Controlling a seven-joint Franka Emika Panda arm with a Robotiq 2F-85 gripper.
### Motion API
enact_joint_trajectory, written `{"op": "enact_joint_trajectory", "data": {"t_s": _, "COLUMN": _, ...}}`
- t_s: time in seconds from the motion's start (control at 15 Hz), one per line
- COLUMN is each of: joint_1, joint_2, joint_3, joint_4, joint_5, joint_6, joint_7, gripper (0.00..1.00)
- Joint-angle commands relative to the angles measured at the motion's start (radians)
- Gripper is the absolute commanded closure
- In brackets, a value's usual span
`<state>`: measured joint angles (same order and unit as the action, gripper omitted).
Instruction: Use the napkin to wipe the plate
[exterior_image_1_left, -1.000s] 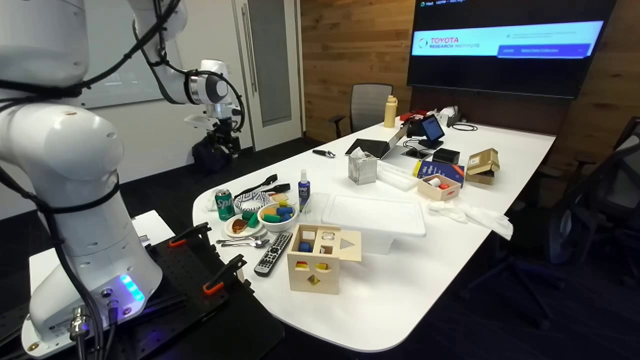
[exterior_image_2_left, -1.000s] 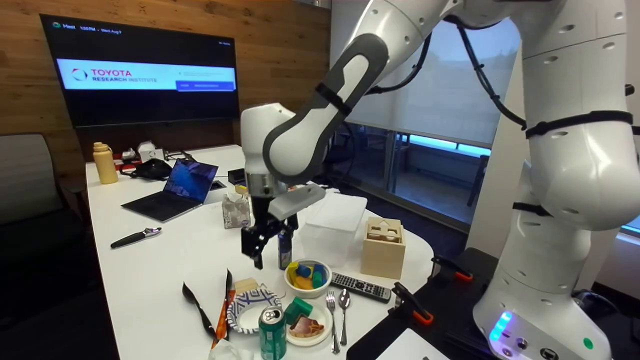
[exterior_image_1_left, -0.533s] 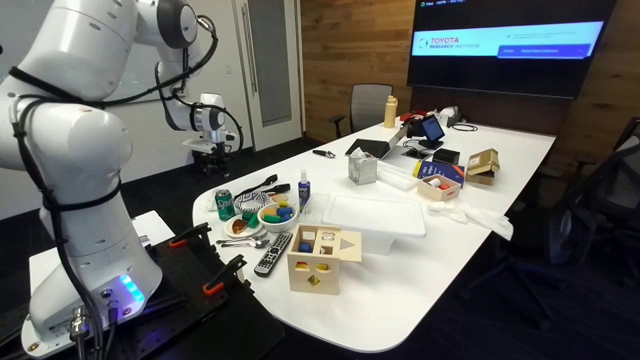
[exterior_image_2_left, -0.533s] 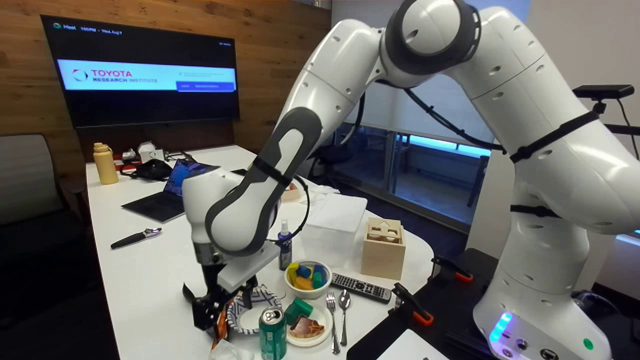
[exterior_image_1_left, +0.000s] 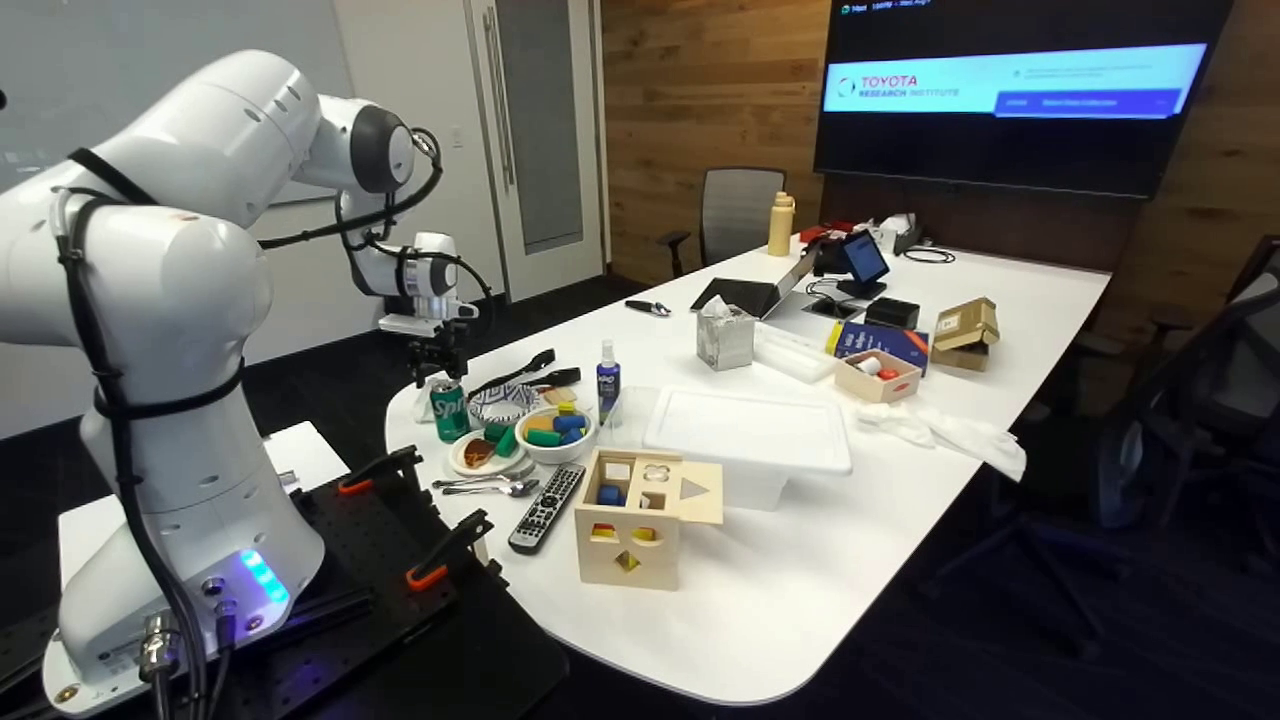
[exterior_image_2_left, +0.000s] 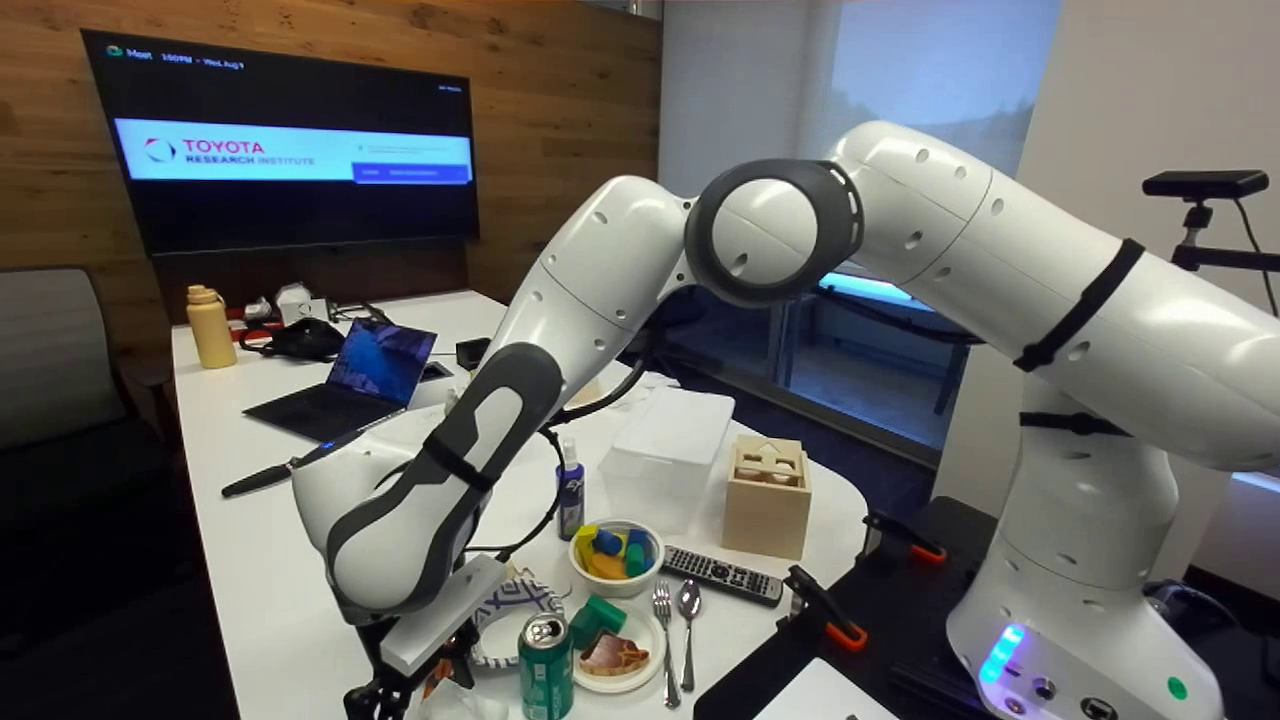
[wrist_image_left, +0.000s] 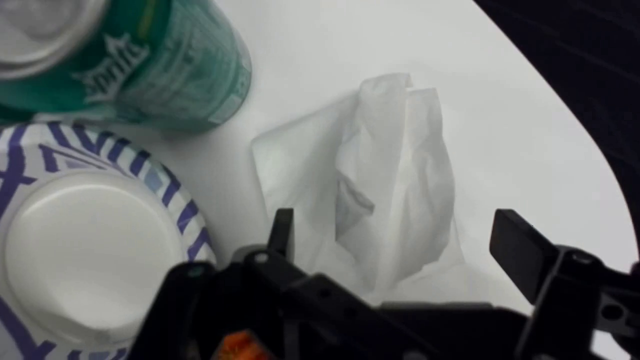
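The napkin (wrist_image_left: 395, 190) (exterior_image_2_left: 460, 702) is a crumpled white sheet on the white table, large in the wrist view. In an exterior view it shows in part beside the green can. My gripper (wrist_image_left: 400, 235) is open, its two black fingers apart on either side of the napkin's near part and above it. It also shows low over the table end in both exterior views (exterior_image_1_left: 437, 372) (exterior_image_2_left: 412, 685). The plate (exterior_image_2_left: 652, 645) is small, round and whitish, holding a green block and a toy food piece. It also shows in an exterior view (exterior_image_1_left: 500, 465) and is out of the wrist view.
A green soda can (wrist_image_left: 195, 65) stands close beside the napkin. A blue-patterned dish (wrist_image_left: 95, 250) lies beside the can. A bowl of blocks (exterior_image_2_left: 618, 588), a fork (exterior_image_2_left: 664, 640), a spoon (exterior_image_2_left: 688, 630) and a remote (exterior_image_2_left: 722, 574) lie nearby. The table edge (wrist_image_left: 565, 100) curves near the napkin.
My gripper has come down and moved from above the table, beyond the patterned dish, to over the napkin near the can. The plate and the other table things have not visibly moved.
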<state>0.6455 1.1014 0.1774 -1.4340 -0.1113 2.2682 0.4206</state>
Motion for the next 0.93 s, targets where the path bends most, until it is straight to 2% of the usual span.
{"op": "enact_joint_trajectory", "data": {"t_s": 0.0, "joint_1": 0.044, "joint_2": 0.13, "joint_3": -0.029, "joint_4": 0.242, "joint_5": 0.024, "joint_6": -0.149, "joint_7": -0.016, "gripper": 0.28}}
{"op": "enact_joint_trajectory", "data": {"t_s": 0.33, "joint_1": 0.058, "joint_2": 0.27, "joint_3": -0.008, "joint_4": 0.511, "joint_5": 0.009, "joint_6": -0.396, "joint_7": -0.031, "gripper": 0.66}}
{"op": "enact_joint_trajectory", "data": {"t_s": 0.6, "joint_1": 0.078, "joint_2": 0.304, "joint_3": -0.027, "joint_4": 0.61, "joint_5": 0.037, "joint_6": -0.528, "joint_7": -0.027, "gripper": 0.95}}
{"op": "enact_joint_trajectory", "data": {"t_s": 0.67, "joint_1": 0.077, "joint_2": 0.313, "joint_3": -0.026, "joint_4": 0.632, "joint_5": 0.043, "joint_6": -0.545, "joint_7": -0.031, "gripper": 1.0}}
{"op": "enact_joint_trajectory", "data": {"t_s": 0.8, "joint_1": 0.073, "joint_2": 0.326, "joint_3": -0.015, "joint_4": 0.679, "joint_5": 0.064, "joint_6": -0.563, "joint_7": -0.054, "gripper": 1.0}}
{"op": "enact_joint_trajectory", "data": {"t_s": 0.87, "joint_1": 0.059, "joint_2": 0.311, "joint_3": 0.006, "joint_4": 0.664, "joint_5": 0.049, "joint_6": -0.545, "joint_7": -0.052, "gripper": 1.0}}
